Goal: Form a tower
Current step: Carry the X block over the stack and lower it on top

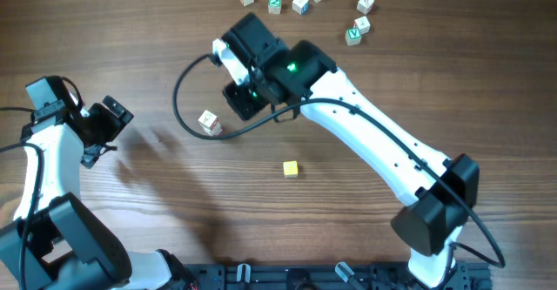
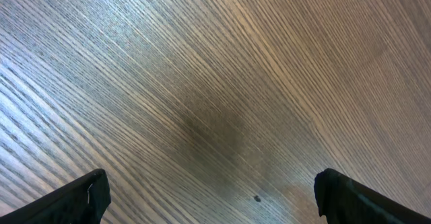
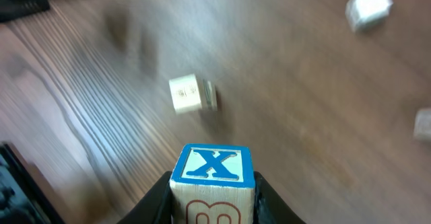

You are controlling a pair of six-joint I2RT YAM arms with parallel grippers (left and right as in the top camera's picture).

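My right gripper (image 3: 213, 200) is shut on a wooden letter cube (image 3: 213, 165) with a blue X on its top face and a red letter on its side. From overhead, this gripper (image 1: 240, 100) hangs just right of a pale cube with red marks (image 1: 209, 123), which also lies ahead in the right wrist view (image 3: 192, 93). A small yellow cube (image 1: 291, 168) lies alone on the table. My left gripper (image 1: 110, 121) stands open at the left; its wrist view (image 2: 212, 197) holds only bare wood. A tower of two cubes is in view.
Several loose letter cubes (image 1: 301, 3) are scattered along the far edge of the wooden table (image 1: 365, 229). Two blurred cubes (image 3: 369, 6) show at the right of the right wrist view. A black cable (image 1: 181, 98) loops left of the right gripper.
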